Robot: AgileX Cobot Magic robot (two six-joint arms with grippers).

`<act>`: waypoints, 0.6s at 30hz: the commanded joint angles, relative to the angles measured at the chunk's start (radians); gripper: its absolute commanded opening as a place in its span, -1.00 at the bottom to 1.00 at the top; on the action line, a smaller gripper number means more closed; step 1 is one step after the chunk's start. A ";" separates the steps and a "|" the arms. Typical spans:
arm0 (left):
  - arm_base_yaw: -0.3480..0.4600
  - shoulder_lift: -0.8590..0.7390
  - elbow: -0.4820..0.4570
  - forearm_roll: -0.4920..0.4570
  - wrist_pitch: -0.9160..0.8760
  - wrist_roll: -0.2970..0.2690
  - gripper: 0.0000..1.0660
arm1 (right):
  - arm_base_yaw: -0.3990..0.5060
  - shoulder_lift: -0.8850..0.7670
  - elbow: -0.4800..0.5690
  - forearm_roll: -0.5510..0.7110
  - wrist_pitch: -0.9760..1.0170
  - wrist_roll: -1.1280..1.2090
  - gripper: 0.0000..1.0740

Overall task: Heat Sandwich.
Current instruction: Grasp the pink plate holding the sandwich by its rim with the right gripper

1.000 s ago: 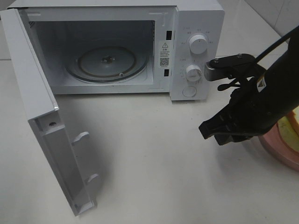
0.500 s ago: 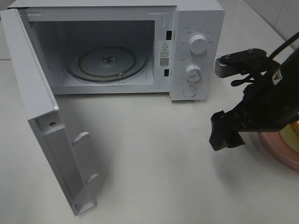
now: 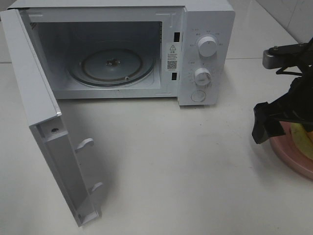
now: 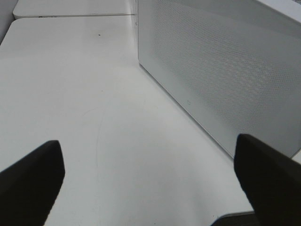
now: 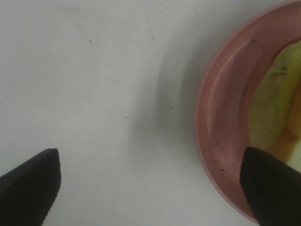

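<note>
The sandwich [image 3: 303, 139] lies on a round pink plate [image 3: 292, 159] at the table's right edge; its pale yellow-green layer [image 5: 274, 110] shows, with yellow, orange and brown parts beside it. My right gripper [image 3: 264, 128] hangs just above the plate's left rim, open and holding nothing. In the right wrist view one of its fingers [image 5: 29, 187] is over bare table and the other over the plate [image 5: 221, 141]. The white microwave [image 3: 205, 54] stands at the back with its door [image 3: 46, 122] swung wide open and the glass turntable [image 3: 111, 66] bare. My left gripper [image 4: 150, 186] is open beside the microwave's perforated side wall [image 4: 225, 70], out of the high view.
The open door juts forward over the left of the table, down to its front edge. Two knobs [image 3: 207, 46] and a button sit on the microwave's right panel. A white tabletop [image 3: 176, 161] spreads between the door and the plate.
My right arm has swung to the right, from in front of the control panel to the plate's left rim. The jaws now stand wide. Nothing else moved.
</note>
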 commanded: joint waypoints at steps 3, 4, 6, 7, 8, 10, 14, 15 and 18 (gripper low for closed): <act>-0.006 -0.026 0.003 -0.009 -0.008 -0.005 0.72 | -0.042 0.066 -0.023 -0.004 0.011 0.006 0.82; -0.006 -0.026 0.003 -0.009 -0.008 -0.005 0.72 | -0.048 0.083 -0.030 -0.005 0.011 0.006 0.81; -0.006 -0.026 0.003 -0.009 -0.008 -0.005 0.72 | -0.050 0.127 -0.058 -0.006 0.012 0.006 0.80; -0.006 -0.026 0.003 -0.009 -0.008 -0.005 0.72 | -0.050 0.127 -0.058 -0.006 0.012 0.006 0.80; -0.006 -0.026 0.003 -0.009 -0.008 -0.005 0.72 | -0.050 0.142 -0.069 -0.008 0.012 0.011 0.80; -0.006 -0.026 0.003 -0.009 -0.008 -0.005 0.72 | -0.050 0.180 -0.092 -0.009 0.010 0.019 0.79; -0.006 -0.026 0.003 -0.009 -0.008 -0.005 0.72 | -0.050 0.232 -0.111 -0.055 0.004 0.062 0.77; -0.006 -0.026 0.003 -0.009 -0.008 -0.005 0.72 | -0.050 0.241 -0.115 -0.069 0.004 0.071 0.77; -0.006 -0.026 0.003 -0.009 -0.008 -0.005 0.72 | -0.050 0.263 -0.121 -0.102 0.006 0.092 0.76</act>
